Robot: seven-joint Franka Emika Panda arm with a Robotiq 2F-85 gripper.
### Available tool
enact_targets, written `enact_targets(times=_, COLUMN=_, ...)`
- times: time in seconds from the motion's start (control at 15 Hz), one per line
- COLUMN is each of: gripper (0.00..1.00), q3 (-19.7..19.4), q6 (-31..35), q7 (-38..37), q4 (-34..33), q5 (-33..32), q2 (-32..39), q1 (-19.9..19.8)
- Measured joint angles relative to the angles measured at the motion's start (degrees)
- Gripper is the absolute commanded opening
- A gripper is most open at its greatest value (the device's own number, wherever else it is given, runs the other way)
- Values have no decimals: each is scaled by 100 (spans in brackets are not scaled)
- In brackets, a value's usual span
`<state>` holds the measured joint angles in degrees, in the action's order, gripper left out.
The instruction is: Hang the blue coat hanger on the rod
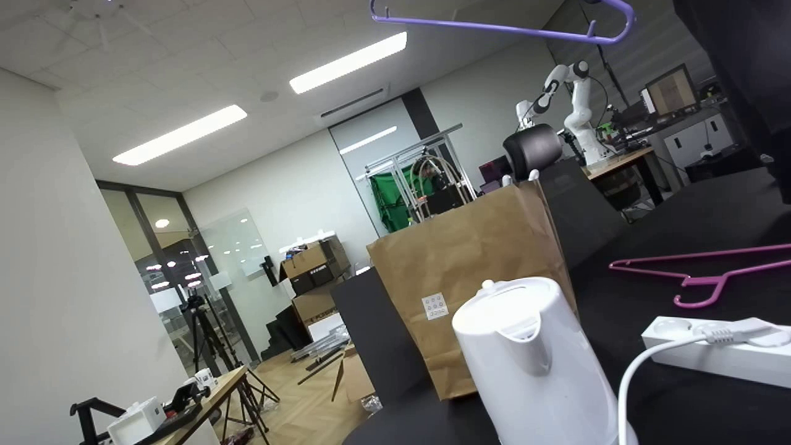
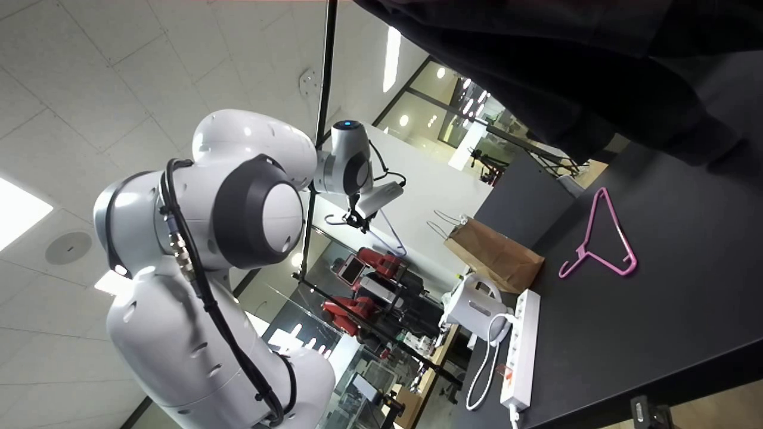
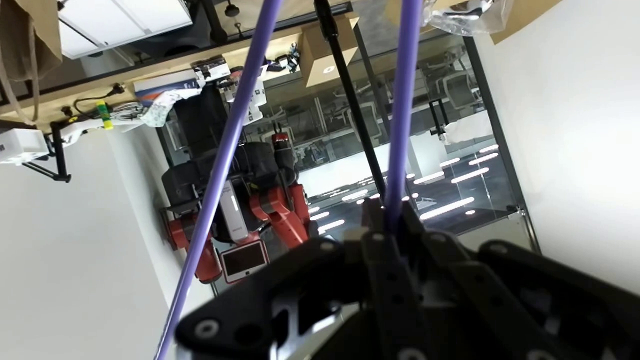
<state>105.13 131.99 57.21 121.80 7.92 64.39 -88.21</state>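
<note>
The blue coat hanger (image 2: 390,229) is a thin violet triangle held in the air. Its hook lies just right of the black rod (image 2: 322,107) in an exterior view, seemingly apart; depth is unclear. My gripper (image 2: 359,220) is shut on one sloping arm of the hanger. In the wrist view, the hanger's bar (image 3: 220,165) runs along the left and the gripped part enters between my fingertips (image 3: 391,212). Its long bar (image 1: 494,27) crosses the top of an exterior view; the hook is cut off there. A black pole (image 3: 350,90) shows behind it in the wrist view.
A magenta hanger (image 1: 704,281) lies on the dark table. A paper bag (image 2: 495,253), white kettle (image 2: 477,307) and power strip (image 2: 521,351) stand nearby. A black upright (image 2: 381,330) meets the rod's end. A person in dark clothes (image 2: 566,77) is close to the table.
</note>
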Motion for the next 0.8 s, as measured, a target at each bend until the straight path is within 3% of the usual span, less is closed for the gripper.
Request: enact_targets(times=0.8, gripper=8, q3=93, q6=-185, q7=-92, q4=2, q5=-56, q2=-11, q1=-37)
